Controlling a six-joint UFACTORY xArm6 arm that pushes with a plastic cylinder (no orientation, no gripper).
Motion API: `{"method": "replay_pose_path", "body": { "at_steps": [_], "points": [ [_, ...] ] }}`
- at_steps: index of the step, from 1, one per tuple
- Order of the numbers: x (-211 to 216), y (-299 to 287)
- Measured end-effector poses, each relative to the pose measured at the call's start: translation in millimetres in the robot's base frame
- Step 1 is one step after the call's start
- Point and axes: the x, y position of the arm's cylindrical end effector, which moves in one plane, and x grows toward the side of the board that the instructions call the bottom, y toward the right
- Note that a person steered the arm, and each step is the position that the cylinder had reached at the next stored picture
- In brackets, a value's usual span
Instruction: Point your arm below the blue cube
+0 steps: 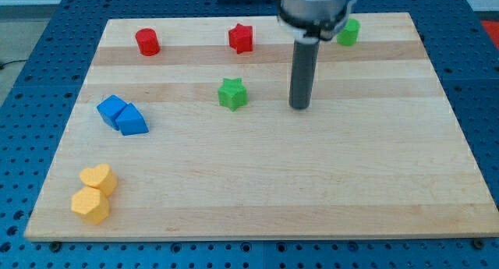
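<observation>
The blue cube (111, 109) lies at the view's left on the wooden board (312, 183), touching a blue wedge-shaped block (132, 120) on its lower right. My tip (300, 107) rests on the board near the middle top, far to the right of the blue cube. It stands to the right of a green star (232, 93), apart from it and touching no block.
A red cylinder (147, 41) and a red star (242, 38) sit near the view's top. A green block (348, 32) is at the top right, partly behind the arm. A yellow heart (99, 178) and a yellow hexagon (91, 205) lie at the bottom left.
</observation>
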Motion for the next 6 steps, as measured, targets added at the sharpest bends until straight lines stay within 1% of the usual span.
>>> {"method": "replay_pose_path", "body": {
  "at_steps": [1,2,3,4,5,6],
  "points": [
    [50,-77],
    [47,-165],
    [44,-203],
    [44,-203],
    [44,-225],
    [41,-267]
  ]
}}
